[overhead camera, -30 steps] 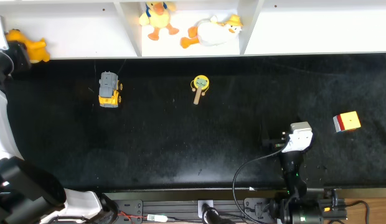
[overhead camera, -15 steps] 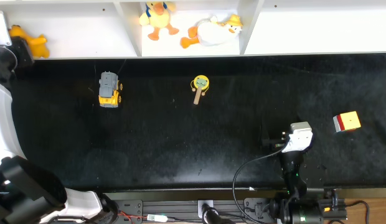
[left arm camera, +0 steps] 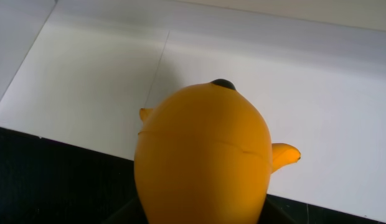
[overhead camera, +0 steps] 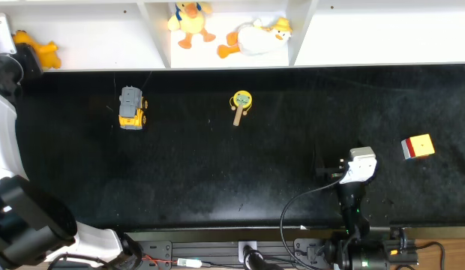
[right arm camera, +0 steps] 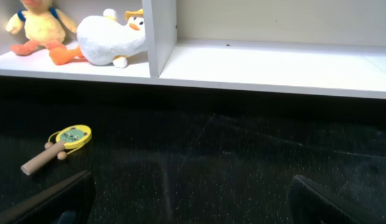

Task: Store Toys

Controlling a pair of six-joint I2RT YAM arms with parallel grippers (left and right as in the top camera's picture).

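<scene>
Since a second ago the left gripper (overhead camera: 22, 58) has edged farther into the white shelf's (overhead camera: 375, 34) left bay, fingers clenched on the orange toy (left arm camera: 202, 155) at that bay's front edge. A duck (overhead camera: 190, 19) and a goose (overhead camera: 256, 37) sit in the shelf's middle bay. On the mat before the shelf lie a truck (overhead camera: 131, 107), a rattle (overhead camera: 241, 103) and a cube (overhead camera: 418, 146) — all apart from each other, and from the right gripper (overhead camera: 352, 169), whose fingers are spread wide.

- Rattle (overhead camera: 241, 103): lying on the mat (overhead camera: 202, 172), in front of the shelf unit (overhead camera: 382, 45).
- Toy truck (overhead camera: 131, 107): sitting on the mat to the rattle's left, level with it.
- Block (overhead camera: 418, 146): resting on the mat far to the rattle's right, nearer the arm bases.
- Duck plush (overhead camera: 190, 21): sitting in the shelf's middle compartment, behind the rattle and slightly left.
- Goose plush (overhead camera: 255, 37): lying in the same compartment, directly behind the rattle, just beside the duck plush.
- Plush toy (overhead camera: 36, 49): occupying the front of the left compartment, far left of the rattle.
</scene>
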